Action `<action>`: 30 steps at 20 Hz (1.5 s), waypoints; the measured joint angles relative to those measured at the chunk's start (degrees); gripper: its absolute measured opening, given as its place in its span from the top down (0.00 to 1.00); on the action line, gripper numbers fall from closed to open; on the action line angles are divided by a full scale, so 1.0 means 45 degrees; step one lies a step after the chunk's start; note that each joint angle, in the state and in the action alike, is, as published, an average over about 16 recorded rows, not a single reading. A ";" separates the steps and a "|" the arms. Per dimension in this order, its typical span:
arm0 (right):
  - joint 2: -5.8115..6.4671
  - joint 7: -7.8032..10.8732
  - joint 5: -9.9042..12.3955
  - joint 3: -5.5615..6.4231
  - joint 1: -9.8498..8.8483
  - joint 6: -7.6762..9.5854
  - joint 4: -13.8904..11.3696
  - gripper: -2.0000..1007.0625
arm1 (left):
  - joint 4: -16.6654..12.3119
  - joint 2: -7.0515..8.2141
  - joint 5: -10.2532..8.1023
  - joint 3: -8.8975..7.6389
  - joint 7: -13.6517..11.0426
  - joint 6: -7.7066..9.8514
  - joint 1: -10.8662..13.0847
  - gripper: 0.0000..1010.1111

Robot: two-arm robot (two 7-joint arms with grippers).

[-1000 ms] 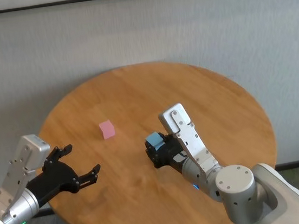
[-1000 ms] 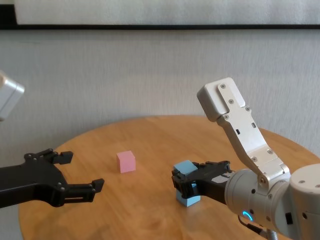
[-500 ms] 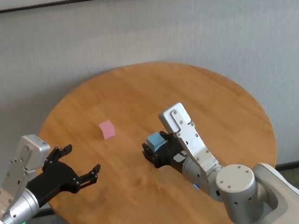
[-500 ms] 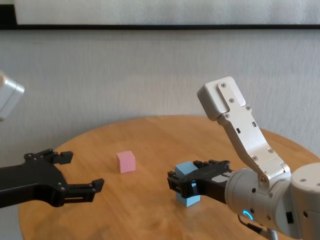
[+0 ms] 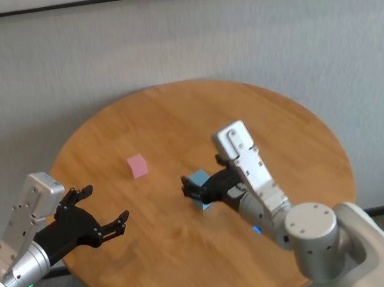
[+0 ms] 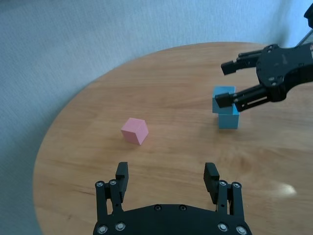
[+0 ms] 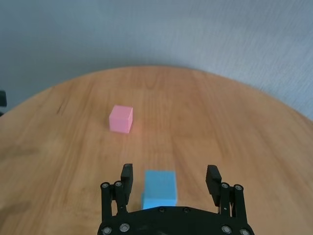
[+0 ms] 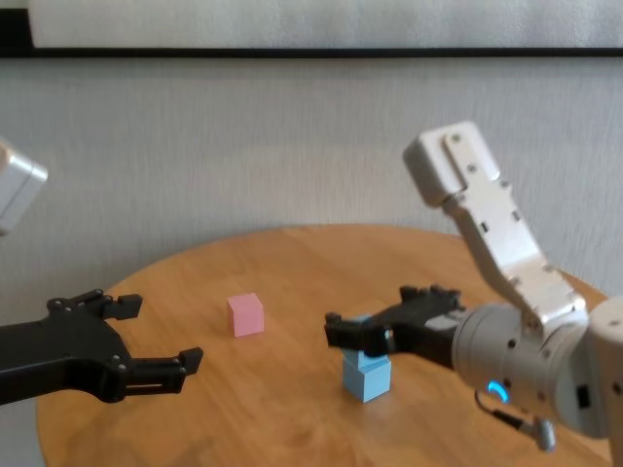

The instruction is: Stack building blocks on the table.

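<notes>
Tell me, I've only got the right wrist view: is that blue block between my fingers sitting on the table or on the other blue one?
Observer: On the other one. The left wrist view shows the upper blue block resting on the lower blue block.
Operator: Squarely?
Observer: Not quite. The upper one looks shifted a little toward the pink block.
Operator: Where's the left hand?
Observer: The left hand is open and empty, hovering over the near left edge of the table.
</notes>
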 joint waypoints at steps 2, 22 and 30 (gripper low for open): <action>0.0081 0.0039 0.0053 0.0209 -0.0036 0.0032 -0.0256 0.09 | 0.0000 0.0000 0.0000 0.0000 0.0000 0.0000 0.0000 0.01; 0.1835 0.1161 0.0802 0.1818 -0.0123 0.0138 -0.1564 0.00 | 0.0099 -0.0330 0.0055 0.0028 0.0208 0.0304 -0.0108 0.01; 0.1789 0.1082 0.0802 0.1807 -0.0120 0.0151 -0.1546 0.00 | 0.0983 -0.1123 0.0304 0.0321 0.0218 0.0864 -0.0927 0.01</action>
